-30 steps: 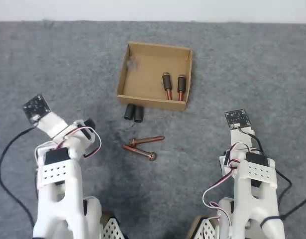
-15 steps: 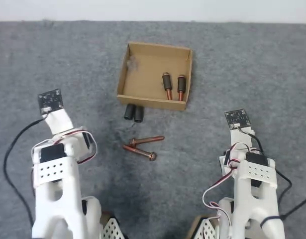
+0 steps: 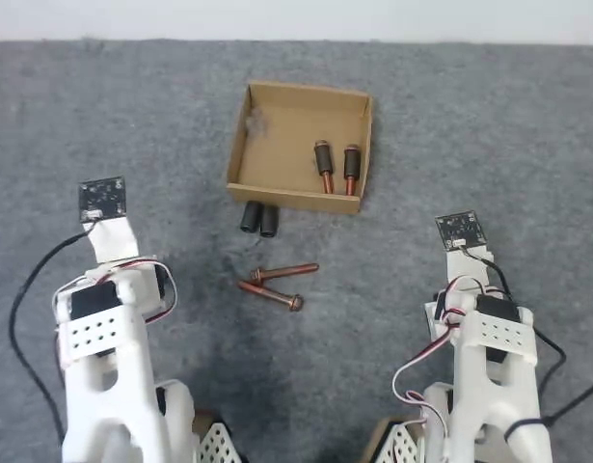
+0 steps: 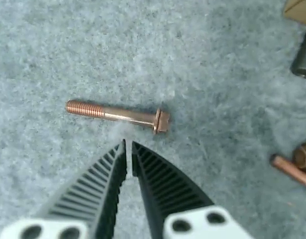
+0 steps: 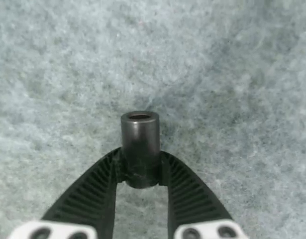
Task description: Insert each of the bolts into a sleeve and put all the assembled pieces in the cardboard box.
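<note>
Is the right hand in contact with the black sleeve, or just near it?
Touching. The right wrist view shows the right hand with both fingers pressed against the sleeve, one on each side.

High view looks down over the box (image 3: 291, 198); wrist views face the bench (image 5: 53, 59) closely (left shares bolts (image 4: 118, 113) near the box).

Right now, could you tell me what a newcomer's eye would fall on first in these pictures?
Probably the right hand, clamped on a black sleeve that stands up between its fingers. Next comes the cardboard box in the middle of the table, with two assembled pieces side by side near its right wall. Two loose sleeves lie just outside its near wall, and two copper bolts lie a little farther from the box.
</note>
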